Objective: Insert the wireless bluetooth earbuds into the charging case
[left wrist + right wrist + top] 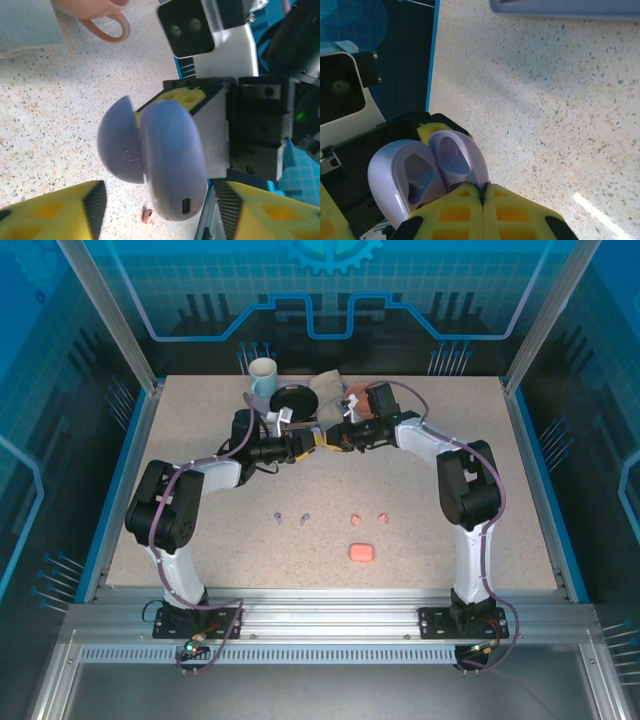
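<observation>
The open lavender charging case (pixel 172 160) hangs in the air at the back middle of the table. My right gripper (pixel 482 192) is shut on the rim of one of its halves (pixel 452 155); both empty hollows face that wrist. My left gripper (pixel 160 200) stands open around the case, a yellow finger (pixel 55 210) on each side with a gap. The two grippers meet at the back centre, left (pixel 305 443) and right (pixel 335 437). On the table lie two purple earbuds (pixel 278 516) (pixel 304 517) and two pink earbuds (pixel 355 519) (pixel 382 518). One pink earbud (pixel 147 215) shows below the case.
A closed salmon-pink case (pixel 360 553) lies near the front middle. At the back stand a light blue mug (pixel 262 375), a black bowl (pixel 295 400), a pink mug (pixel 107 27) and a grey cloth (pixel 328 383), close behind the grippers.
</observation>
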